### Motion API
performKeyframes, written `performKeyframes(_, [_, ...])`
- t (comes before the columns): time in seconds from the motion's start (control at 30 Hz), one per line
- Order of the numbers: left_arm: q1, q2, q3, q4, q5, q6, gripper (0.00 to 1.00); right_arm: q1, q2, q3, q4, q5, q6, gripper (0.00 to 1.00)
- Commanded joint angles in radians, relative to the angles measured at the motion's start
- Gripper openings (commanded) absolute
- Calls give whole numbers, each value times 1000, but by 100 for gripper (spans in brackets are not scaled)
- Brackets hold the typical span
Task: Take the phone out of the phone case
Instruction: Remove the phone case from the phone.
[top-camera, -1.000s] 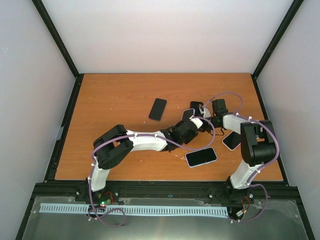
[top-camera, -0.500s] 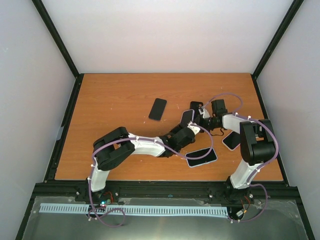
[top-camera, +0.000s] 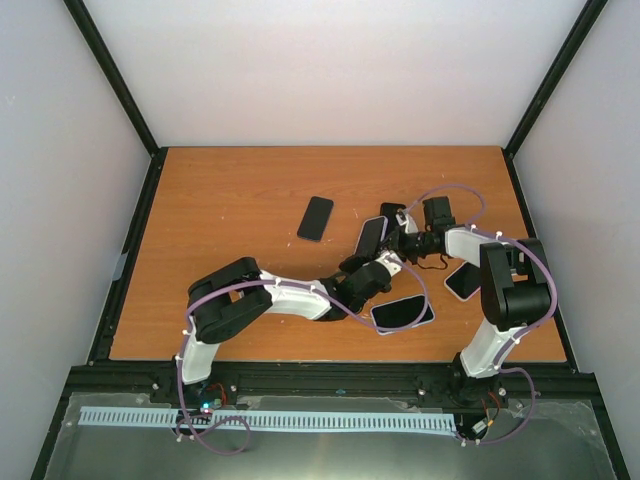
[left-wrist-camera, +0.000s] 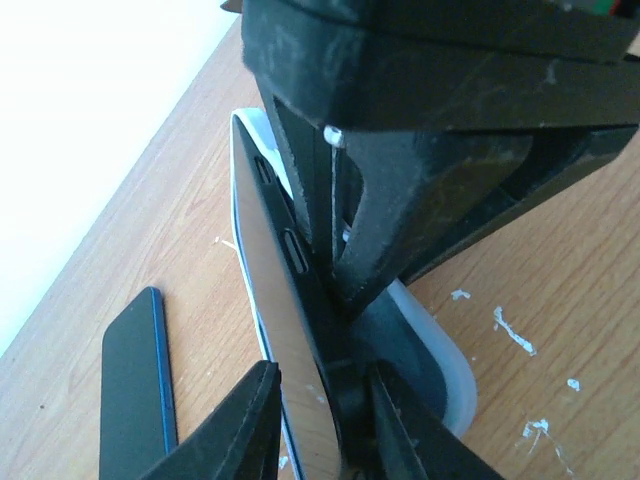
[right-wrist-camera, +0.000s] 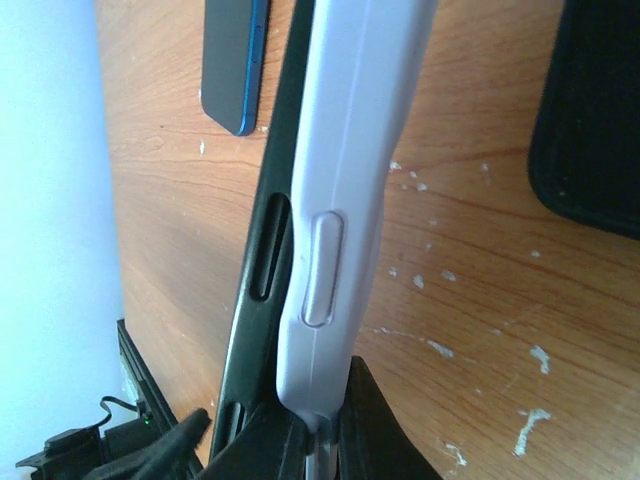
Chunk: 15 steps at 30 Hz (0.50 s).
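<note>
Both grippers are at one cased phone on edge above the table's middle. My left gripper (top-camera: 362, 258) (left-wrist-camera: 322, 430) is closing on the dark phone (top-camera: 369, 236) (left-wrist-camera: 272, 270), which has partly peeled away from the case. My right gripper (top-camera: 398, 238) (right-wrist-camera: 312, 445) is shut on the edge of the pale grey phone case (right-wrist-camera: 350, 150). In the left wrist view the case (left-wrist-camera: 445, 355) shows behind the phone. In the right wrist view the phone's dark edge (right-wrist-camera: 262, 250) stands beside the case with a gap between them.
A black phone with a blue edge (top-camera: 316, 218) (right-wrist-camera: 235, 60) (left-wrist-camera: 135, 390) lies flat on the table behind the arms. A phone in a white case (top-camera: 402, 313) lies near the front. Another dark phone (top-camera: 463, 281) lies by the right arm.
My left gripper has turned a little and is closing on the phone. The phone's near end has swung away from the case held by the right gripper.
</note>
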Motion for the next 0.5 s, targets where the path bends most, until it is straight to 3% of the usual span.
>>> performKeyframes(0.0, [12,-23,-13,85,-120,65,21,-6,-8,22,-11,-60,-12,3])
performKeyframes(0.23, [18,-57,-15,104,-122,48,1,-7,-5,27,-13,-67,-19,3])
performKeyframes(0.47, [69,-174,-26,22,-54,-123,0,-6,-18,31,-21,-44,-38,3])
